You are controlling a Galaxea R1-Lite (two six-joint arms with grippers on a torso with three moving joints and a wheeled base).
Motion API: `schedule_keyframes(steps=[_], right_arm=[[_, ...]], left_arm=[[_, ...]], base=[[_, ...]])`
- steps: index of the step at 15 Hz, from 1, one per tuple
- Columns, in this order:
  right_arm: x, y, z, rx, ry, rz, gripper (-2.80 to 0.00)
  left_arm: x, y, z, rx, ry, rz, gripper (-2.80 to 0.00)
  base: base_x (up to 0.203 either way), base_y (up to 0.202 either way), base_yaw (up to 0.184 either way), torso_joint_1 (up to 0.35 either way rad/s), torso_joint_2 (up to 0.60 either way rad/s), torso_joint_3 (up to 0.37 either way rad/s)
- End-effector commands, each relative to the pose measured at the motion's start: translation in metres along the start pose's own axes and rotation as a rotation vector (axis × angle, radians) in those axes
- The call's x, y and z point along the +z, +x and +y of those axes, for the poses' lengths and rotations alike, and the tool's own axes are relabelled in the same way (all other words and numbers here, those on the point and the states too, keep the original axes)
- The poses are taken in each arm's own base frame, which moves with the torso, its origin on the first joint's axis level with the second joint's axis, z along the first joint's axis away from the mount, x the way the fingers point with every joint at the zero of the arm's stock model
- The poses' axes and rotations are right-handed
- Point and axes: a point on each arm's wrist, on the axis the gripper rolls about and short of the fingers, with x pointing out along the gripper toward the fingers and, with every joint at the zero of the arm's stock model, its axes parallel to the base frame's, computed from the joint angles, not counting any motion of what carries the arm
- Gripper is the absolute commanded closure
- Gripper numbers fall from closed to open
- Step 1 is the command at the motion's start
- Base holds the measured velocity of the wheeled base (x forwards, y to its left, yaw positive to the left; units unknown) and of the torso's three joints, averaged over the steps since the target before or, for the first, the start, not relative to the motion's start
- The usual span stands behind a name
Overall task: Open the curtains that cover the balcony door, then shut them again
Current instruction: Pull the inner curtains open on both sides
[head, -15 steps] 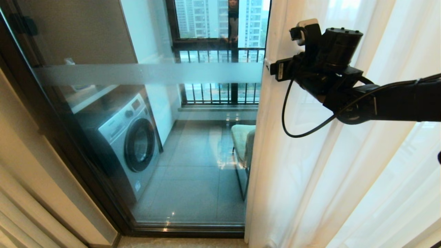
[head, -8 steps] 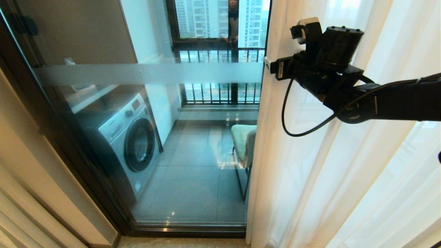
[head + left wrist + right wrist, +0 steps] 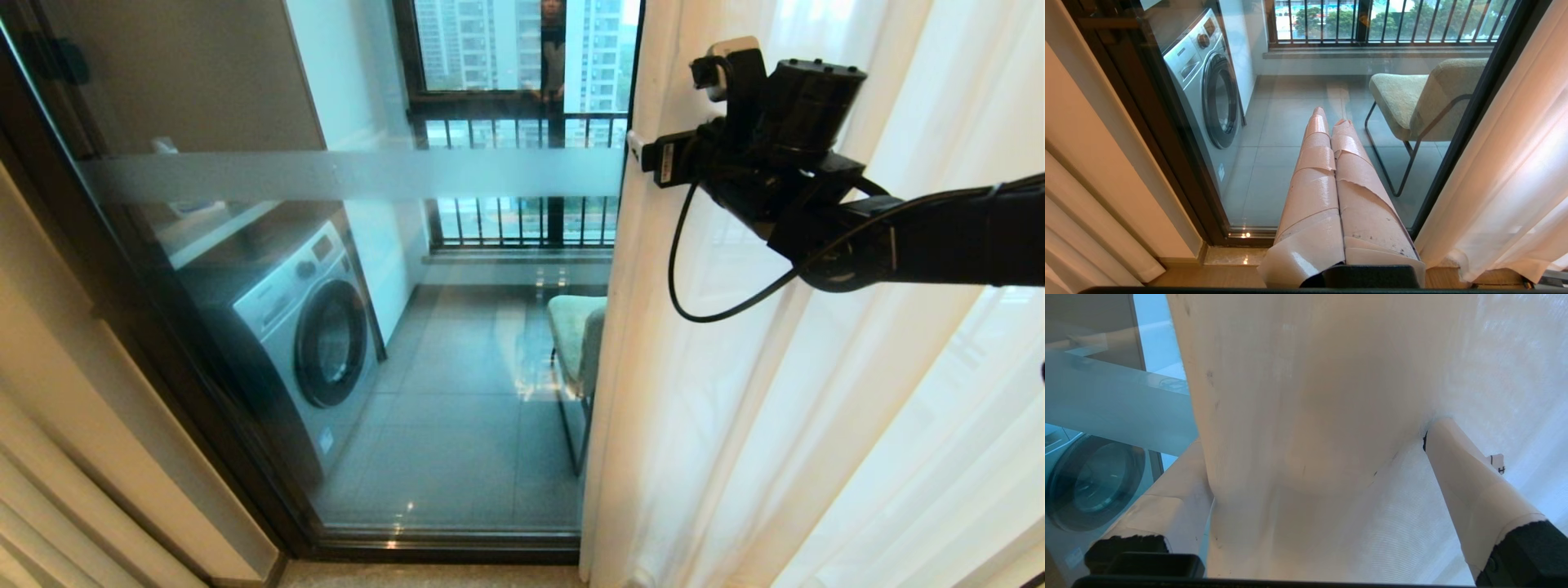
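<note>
- Head view: the balcony door point(image 3: 351, 327) fills the left and centre, glass bare, a frosted band point(image 3: 351, 175) running across it at upper height.
- Sheer white curtains point(image 3: 784, 425) hang over the right side, their leading edge dropping beside the door's dark frame; a beige drape point(image 3: 49, 490) is bunched at the far left.
- Right arm reaches in from the right at upper height; the right gripper point(image 3: 653, 106) sits at the sheer's leading edge.
- Right wrist view: taped fingers point(image 3: 1466, 473) spread wide, one on either side of a fold of sheer fabric point(image 3: 1306, 428); the far finger presses into the cloth, nothing is pinched.
- Left wrist view: left gripper point(image 3: 1331, 122) held low in front of the glass, its two taped fingers point(image 3: 1314, 183) pressed together, holding nothing, apart from both curtain panels.
- Through the glass: washing machine point(image 3: 306, 327) on the left of the balcony, a cushioned chair point(image 3: 575, 343) partly hidden behind the sheer's edge, a black railing point(image 3: 522, 220) beyond.
</note>
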Motion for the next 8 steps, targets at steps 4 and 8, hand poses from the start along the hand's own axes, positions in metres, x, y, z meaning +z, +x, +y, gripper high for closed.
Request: schedule_keyframes(steps=[4,8], right_arm=[[0.0023,-0.0015,0.0,0.0,-0.003,-0.003,-2.8],[0.0053,-0.0026,-0.0009,-0.002,0.003,-0.01,-2.8]], left_arm=[[-0.0001,0.0,0.0,0.0,0.0,0.0,0.0],[-0.0001,0.0,0.0,0.0,0.0,0.0,0.0]], base=[[0.0,0.0,0.0,0.0,0.0,0.0],[0.0,0.0,0.0,0.0,0.0,0.0]])
